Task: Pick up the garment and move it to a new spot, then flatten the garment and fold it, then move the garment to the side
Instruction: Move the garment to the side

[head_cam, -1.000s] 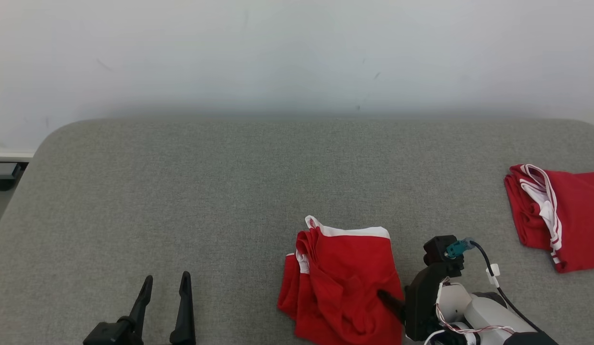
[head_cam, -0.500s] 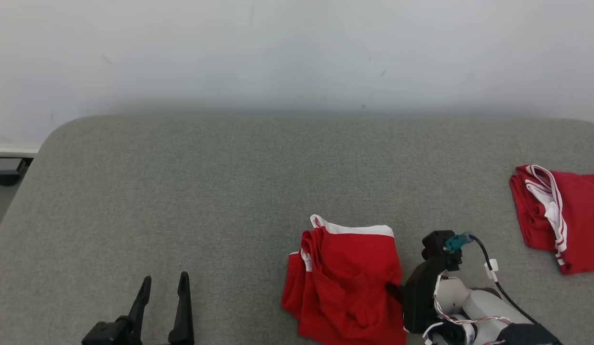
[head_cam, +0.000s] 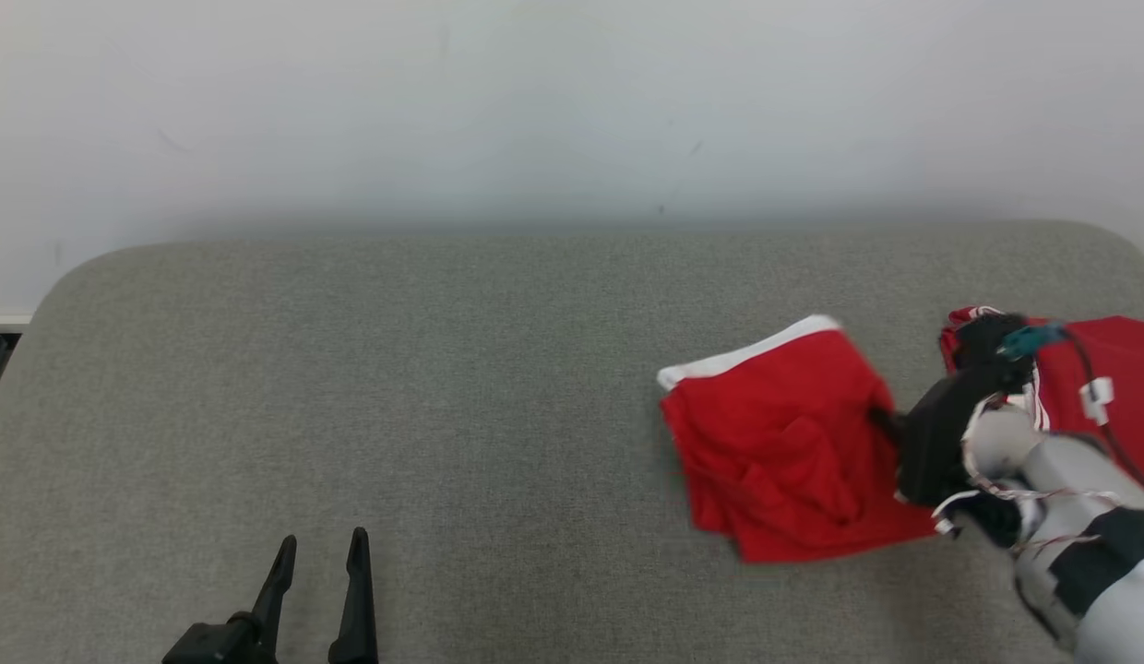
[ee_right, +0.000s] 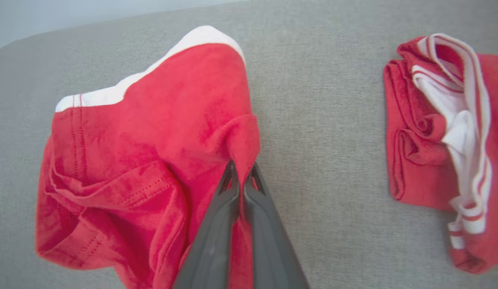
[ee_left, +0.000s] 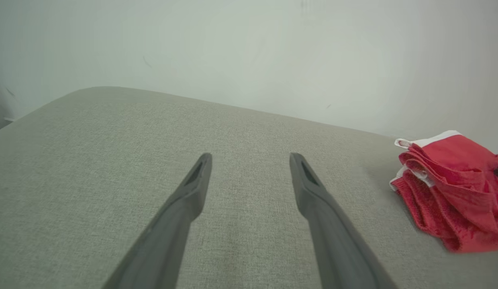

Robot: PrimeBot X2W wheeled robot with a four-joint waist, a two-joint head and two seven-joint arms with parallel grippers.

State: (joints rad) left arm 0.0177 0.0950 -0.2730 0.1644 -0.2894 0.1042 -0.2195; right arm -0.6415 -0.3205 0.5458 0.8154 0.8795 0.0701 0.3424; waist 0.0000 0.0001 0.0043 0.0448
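While the right gripper [ee_right: 241, 170] has its two dark fingers pressed together, a raised fold of the red garment [ee_right: 144, 140] is pinched between their tips. In the right wrist view, most of this garment spreads out to the left of the fingers and beyond their tips. Its white band [ee_right: 152, 72] runs along the far edge, and loose creases bunch at the near left. A narrow strip of red cloth also hangs down between the fingers, close to the wrist.

To the right of these fingers, well apart from them, a second red garment [ee_right: 413, 152] lies folded on the grey cushion [ee_right: 321, 100], showing white stripes along its edge. Bare cushion separates the two garments.

From the head view, the right gripper [head_cam: 878, 417] meets the red garment [head_cam: 775, 452] at its right side. The second red garment [head_cam: 1121, 369] lies behind the forearm, partly covered by it.

The left gripper [head_cam: 321, 553] sits low at the near edge with its fingers spread apart and nothing between them. In its own wrist view, the left gripper [ee_left: 251, 158] points across bare grey cushion [ee_left: 112, 160] toward the white wall [ee_left: 233, 48]. The red garment [ee_left: 445, 188] lies far off to the right of those fingers, crumpled, with its lower edge off the cushion.
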